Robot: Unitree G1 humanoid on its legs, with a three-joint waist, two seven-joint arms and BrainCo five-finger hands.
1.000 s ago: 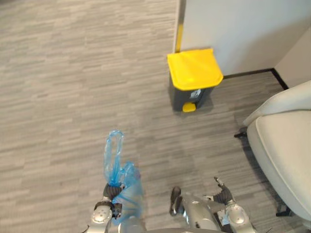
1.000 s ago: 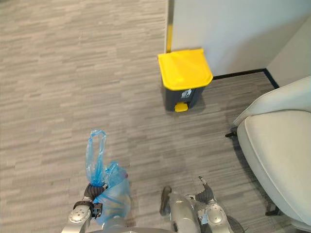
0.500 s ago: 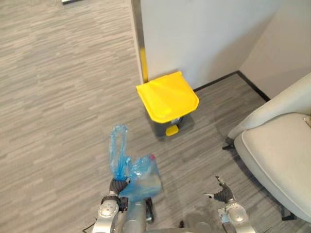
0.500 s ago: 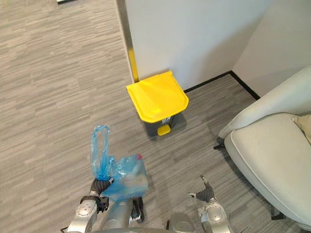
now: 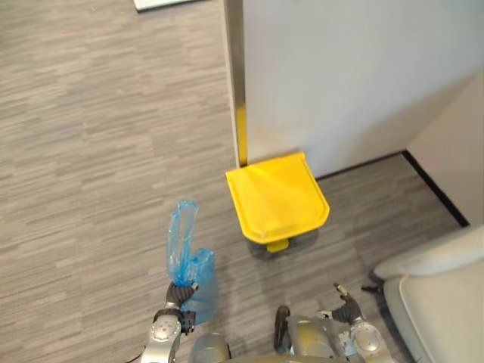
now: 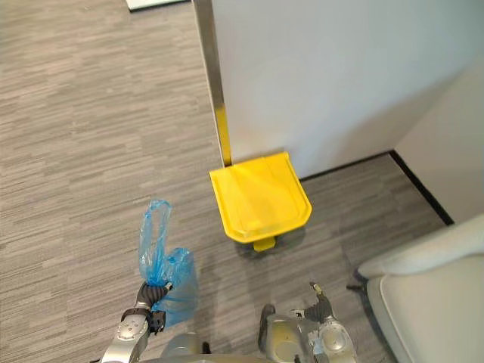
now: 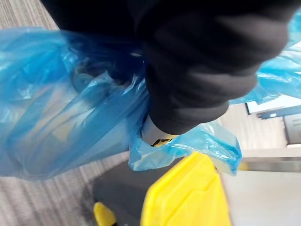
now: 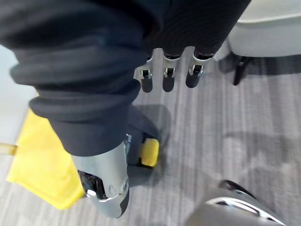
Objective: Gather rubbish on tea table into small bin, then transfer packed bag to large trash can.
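Note:
My left hand (image 5: 176, 303) is shut on the gathered neck of a blue plastic bag (image 5: 198, 293), low in the eye views; the bag's loose handles (image 5: 180, 236) stick up above the fist and its filled body hangs beside it. The left wrist view has the bag (image 7: 61, 122) bunched round my curled hand (image 7: 202, 70). A grey pedal bin with a shut yellow lid (image 5: 277, 199) stands against the white wall, ahead and to the right of the bag. My right hand (image 8: 169, 75) hangs open and empty, low at the right (image 5: 346, 310).
A white wall panel (image 5: 355, 76) with a metal edge post (image 5: 234, 76) rises behind the bin. A pale armchair (image 5: 439, 302) stands at the right. Grey striped floor (image 5: 91, 151) stretches to the left and ahead.
The camera has swung, so the bin now sits closer and more centred with the wall behind it. The bag stays gripped in my left hand, hanging straighter.

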